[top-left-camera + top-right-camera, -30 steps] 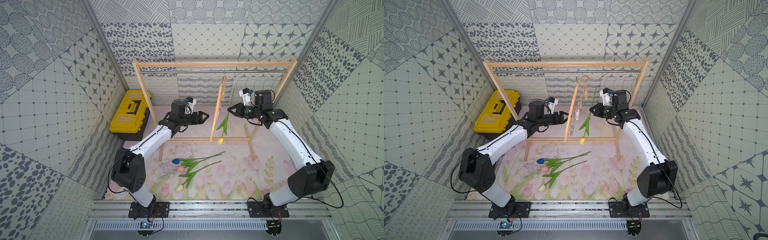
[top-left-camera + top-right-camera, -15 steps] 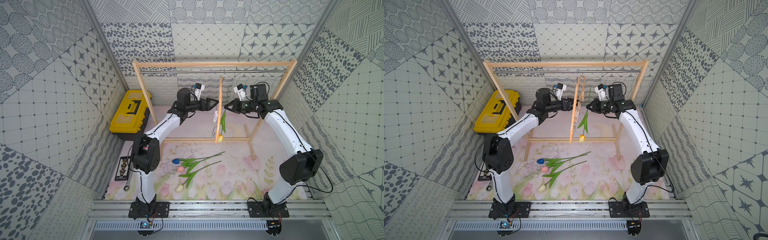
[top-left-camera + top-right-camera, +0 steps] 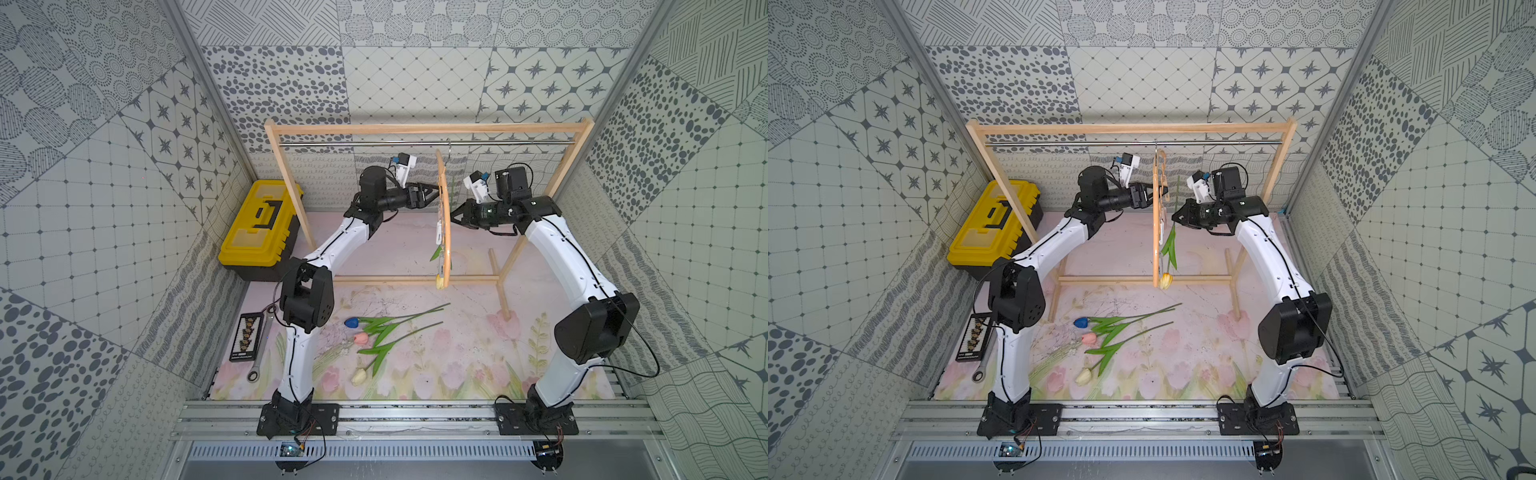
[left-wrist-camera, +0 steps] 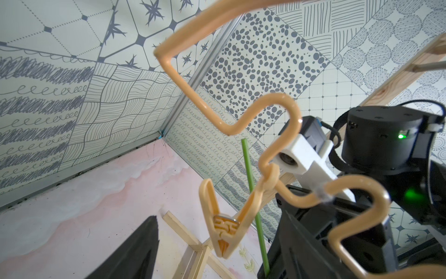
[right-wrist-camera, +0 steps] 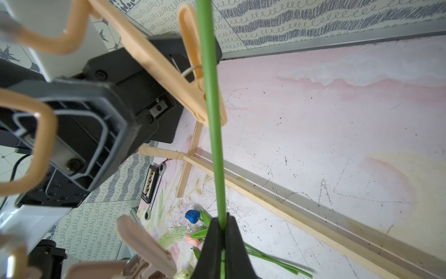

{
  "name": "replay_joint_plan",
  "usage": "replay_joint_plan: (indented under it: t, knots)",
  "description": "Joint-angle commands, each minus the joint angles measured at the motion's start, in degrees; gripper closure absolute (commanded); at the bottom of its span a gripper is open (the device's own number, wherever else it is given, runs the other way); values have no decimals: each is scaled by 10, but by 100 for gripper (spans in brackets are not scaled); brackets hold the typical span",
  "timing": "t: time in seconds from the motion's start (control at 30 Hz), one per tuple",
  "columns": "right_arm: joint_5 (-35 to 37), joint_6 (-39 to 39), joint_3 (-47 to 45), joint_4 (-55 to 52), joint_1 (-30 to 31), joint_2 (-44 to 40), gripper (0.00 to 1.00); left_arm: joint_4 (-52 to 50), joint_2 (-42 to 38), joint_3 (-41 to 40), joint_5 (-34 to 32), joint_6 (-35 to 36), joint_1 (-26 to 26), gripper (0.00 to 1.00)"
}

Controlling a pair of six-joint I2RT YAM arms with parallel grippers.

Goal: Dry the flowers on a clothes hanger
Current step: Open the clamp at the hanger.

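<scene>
Enclosed on three sides by pale wall panels printed with grey dots, stars and grids. Floored with a pink flower-print mat. Furnished with a wooden frame along the mat's back edge, a yellow toolbox at its back left corner. Lit evenly.

Peach wavy rail of the clothes hanger crosses the view close up. A peach clip hangs from it, tips together. Green flower stem stands upright just right of the clip, lower end disappearing at the black right gripper. Below: wooden frame foot on pink mat. Patterned walls behind.
</scene>
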Motion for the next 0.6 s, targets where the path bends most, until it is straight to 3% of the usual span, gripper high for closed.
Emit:
replay_joint_plan:
  t: [0.0,0.07,0.27,0.57]
  knots:
    - [4,-13,15,0,4,-3,100,40,16,36,35,-15,3,25]
    - [6,-15,12,0,4,-2,100,35,22,49,37,-14,2,30]
    - [4,-17,14,-1,5,0,100,-2,26,60,40,14,2,32]
    - [11,-16,7,3,10,-3,100,-23,10,48,7,46,-4,55]
